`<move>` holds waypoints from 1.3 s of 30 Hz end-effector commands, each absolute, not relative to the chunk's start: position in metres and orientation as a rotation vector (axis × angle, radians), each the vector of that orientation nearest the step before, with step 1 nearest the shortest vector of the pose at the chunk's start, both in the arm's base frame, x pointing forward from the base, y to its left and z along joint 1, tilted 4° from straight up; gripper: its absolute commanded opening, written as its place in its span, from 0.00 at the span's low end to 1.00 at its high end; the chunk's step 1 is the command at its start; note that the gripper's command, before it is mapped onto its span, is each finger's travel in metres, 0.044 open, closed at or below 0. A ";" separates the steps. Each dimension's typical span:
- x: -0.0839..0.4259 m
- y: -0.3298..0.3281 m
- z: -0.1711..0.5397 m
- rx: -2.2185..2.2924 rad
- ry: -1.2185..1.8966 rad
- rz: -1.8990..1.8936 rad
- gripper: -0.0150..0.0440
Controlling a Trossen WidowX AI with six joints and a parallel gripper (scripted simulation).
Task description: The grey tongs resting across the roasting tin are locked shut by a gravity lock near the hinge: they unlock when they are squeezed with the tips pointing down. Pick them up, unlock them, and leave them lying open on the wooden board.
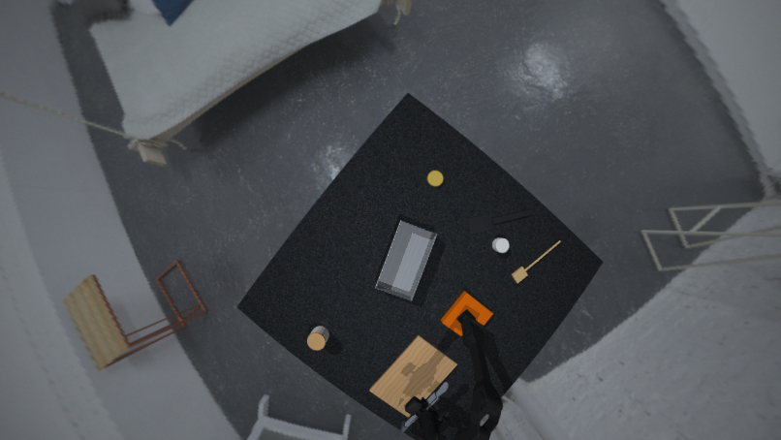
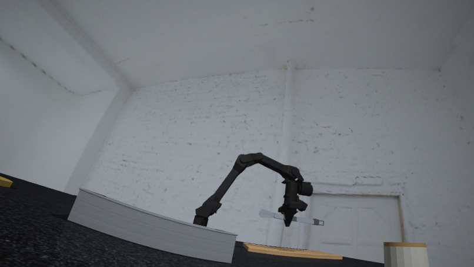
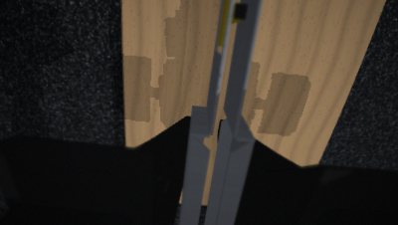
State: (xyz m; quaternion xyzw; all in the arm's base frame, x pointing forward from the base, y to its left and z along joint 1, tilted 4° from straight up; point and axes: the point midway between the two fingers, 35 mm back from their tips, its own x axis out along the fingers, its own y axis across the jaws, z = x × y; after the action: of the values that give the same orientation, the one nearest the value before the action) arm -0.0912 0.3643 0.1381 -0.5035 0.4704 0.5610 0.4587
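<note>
My gripper is shut on the grey tongs around the middle of their two arms. It points down and holds them in the air above the wooden board. The tongs lie roughly level across the fingers. In the exterior view the broad pale tip end is at the left and the hinge end with its small loop at the right. The two arms are close together with a narrow gap. The roasting tin has nothing across it. Whether the lock is engaged cannot be told.
An orange block is at the arm's base. A wooden-topped canister stands beyond the board. A white cylinder, a wooden spatula, a dark spatula and a yellow disc are farther away.
</note>
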 end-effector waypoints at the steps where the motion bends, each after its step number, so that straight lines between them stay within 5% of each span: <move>1: -0.093 0.365 0.131 -1.238 1.166 1.381 0.00; 39: -0.096 0.362 0.069 -1.238 1.166 1.381 0.00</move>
State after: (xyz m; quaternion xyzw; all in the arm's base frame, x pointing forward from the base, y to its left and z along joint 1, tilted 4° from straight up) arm -0.0953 0.3627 0.0747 -0.5035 0.4706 0.5611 0.4585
